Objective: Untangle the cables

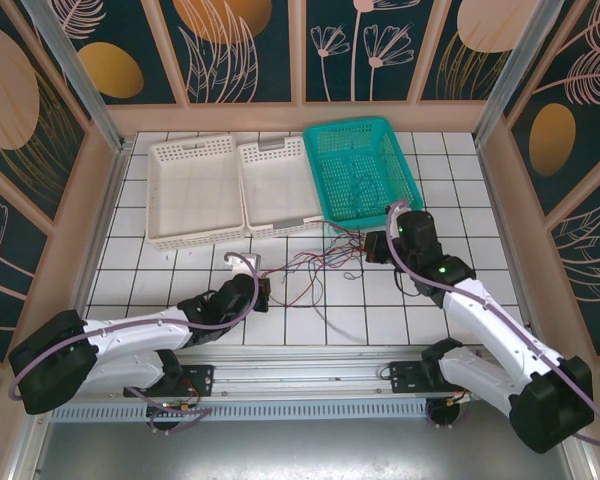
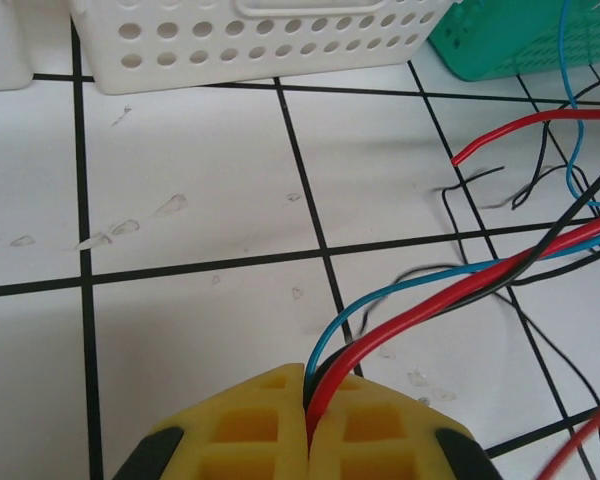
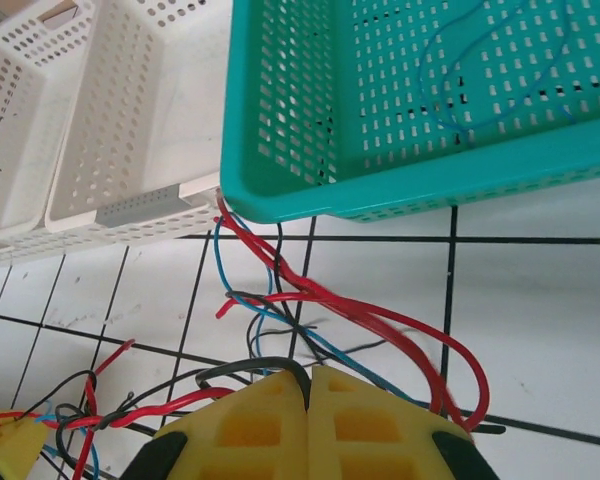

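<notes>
Yellow pads of the left gripper [image 2: 310, 395] sit pressed together, pinching a twisted bunch of red, blue and black cables [image 2: 450, 285] at the seam. From there the bunch runs forward and to the right over the tiled table [image 2: 180, 330]. Right gripper [image 3: 308, 385]: jaws together too, with a black strand curling into the seam and red loops passing just beside and behind the pads. From overhead the tangle lies between the two grippers, its long axis roughly left to right and both tools at its ends. The knot looks closer to the right arm. Loose ends trail up towards the teal basket [image 1: 325, 175], where one thin strand lies inside. Judgement: drawing the grippers apart along that axis would stretch the bundle.
</notes>
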Controlling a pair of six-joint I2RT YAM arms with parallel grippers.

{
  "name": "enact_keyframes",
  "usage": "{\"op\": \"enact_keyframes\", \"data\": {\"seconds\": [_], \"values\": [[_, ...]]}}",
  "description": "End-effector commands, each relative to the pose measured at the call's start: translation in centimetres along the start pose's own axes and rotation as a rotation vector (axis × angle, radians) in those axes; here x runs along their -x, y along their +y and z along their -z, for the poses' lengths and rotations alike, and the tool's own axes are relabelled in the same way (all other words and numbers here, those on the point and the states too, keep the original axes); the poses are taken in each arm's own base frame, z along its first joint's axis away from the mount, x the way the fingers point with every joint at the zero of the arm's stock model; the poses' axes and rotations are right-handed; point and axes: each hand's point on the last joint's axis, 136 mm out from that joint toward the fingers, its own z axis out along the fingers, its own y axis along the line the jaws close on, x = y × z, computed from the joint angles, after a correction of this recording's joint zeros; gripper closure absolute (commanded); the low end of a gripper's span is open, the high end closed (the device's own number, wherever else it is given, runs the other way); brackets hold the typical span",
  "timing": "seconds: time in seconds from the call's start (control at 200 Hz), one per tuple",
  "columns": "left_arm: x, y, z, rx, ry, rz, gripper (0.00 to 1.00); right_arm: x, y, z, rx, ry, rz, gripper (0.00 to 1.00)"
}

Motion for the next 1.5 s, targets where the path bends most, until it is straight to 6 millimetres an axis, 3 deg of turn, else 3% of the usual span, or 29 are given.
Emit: {"op": "enact_keyframes", "data": {"seconds": [0.0,0.44,0.616,0.861,1.216,1.301,1.496], "values": [[-2.3,4.5,0.3,0.185,0.069,-0.049,1.0,4.2,-3.2,2.9,-0.15,-0.147,-0.037,1.0],[-1.0,7.8,1.7,0.406,0.017,0.023,1.0,4.0,-8.7,5.2,-0.27,-0.204,-0.204,1.0],[0.0,8.3,2.5,0.47,0.005,0.035,1.0,3.8,-9.9,5.7,-0.313,-0.213,-0.243,1.0],[1.9,8.7,4.6,0.516,-0.038,0.038,1.0,5.7,-12.3,10.6,-0.429,-0.401,-0.336,1.0],[5.0,9.5,8.3,0.549,-0.139,0.081,1.0,6.7,-13.1,13.9,-0.461,-0.539,-0.412,1.0],[5.6,9.4,9.0,0.533,-0.166,0.102,1.0,6.6,-12.8,13.6,-0.437,-0.533,-0.411,1.0],[6.8,9.2,10.0,0.534,-0.198,0.115,1.0,5.1,-13.1,10.9,-0.399,-0.447,-0.418,1.0]]}}
